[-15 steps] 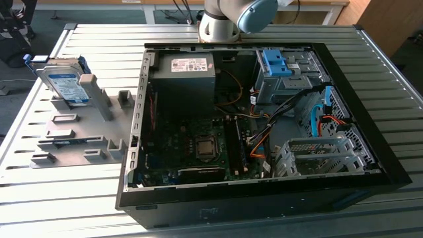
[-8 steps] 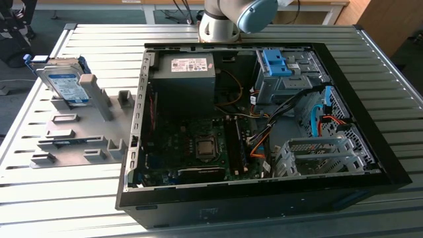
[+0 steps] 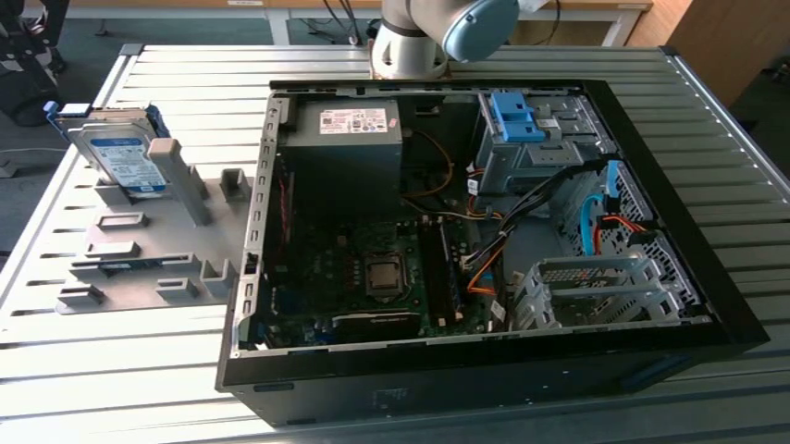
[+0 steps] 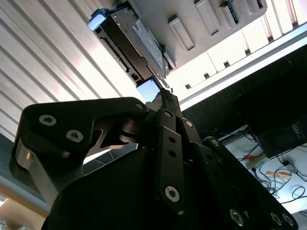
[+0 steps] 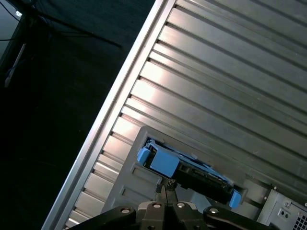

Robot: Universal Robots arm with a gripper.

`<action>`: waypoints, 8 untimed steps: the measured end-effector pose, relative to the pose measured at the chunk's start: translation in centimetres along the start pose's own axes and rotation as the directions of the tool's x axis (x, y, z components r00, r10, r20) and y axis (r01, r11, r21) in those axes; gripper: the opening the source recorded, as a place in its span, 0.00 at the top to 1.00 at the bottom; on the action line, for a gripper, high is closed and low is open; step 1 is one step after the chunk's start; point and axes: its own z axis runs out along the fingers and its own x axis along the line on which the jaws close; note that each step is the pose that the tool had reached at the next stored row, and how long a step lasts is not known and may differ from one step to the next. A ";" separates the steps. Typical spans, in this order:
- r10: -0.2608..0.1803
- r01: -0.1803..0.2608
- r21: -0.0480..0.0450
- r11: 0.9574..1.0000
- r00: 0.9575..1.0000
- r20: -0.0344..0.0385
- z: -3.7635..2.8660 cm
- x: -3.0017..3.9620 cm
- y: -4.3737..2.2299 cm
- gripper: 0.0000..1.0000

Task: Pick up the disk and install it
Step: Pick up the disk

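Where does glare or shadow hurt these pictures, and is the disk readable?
Exterior view: table slats glare, disk clear. Second wrist view: blown-out white patch beside the disk. First wrist view: bright streaks on slats, disk dark but distinct.

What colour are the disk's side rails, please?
Blue; the side rails show best in the first wrist view.

The gripper (image 5: 164, 187) hangs near the disk (image 5: 194, 176), its fingertips pressed together and holding nothing. The disk stands on edge in a grey holder (image 5: 127, 191) on the ribbed table (image 5: 230, 72), close to the table's edge, with dark floor (image 5: 48, 105) beyond.
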 end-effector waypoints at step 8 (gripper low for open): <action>-0.007 0.007 0.000 1.000 1.000 0.000 0.00 0.00 0.00 0.89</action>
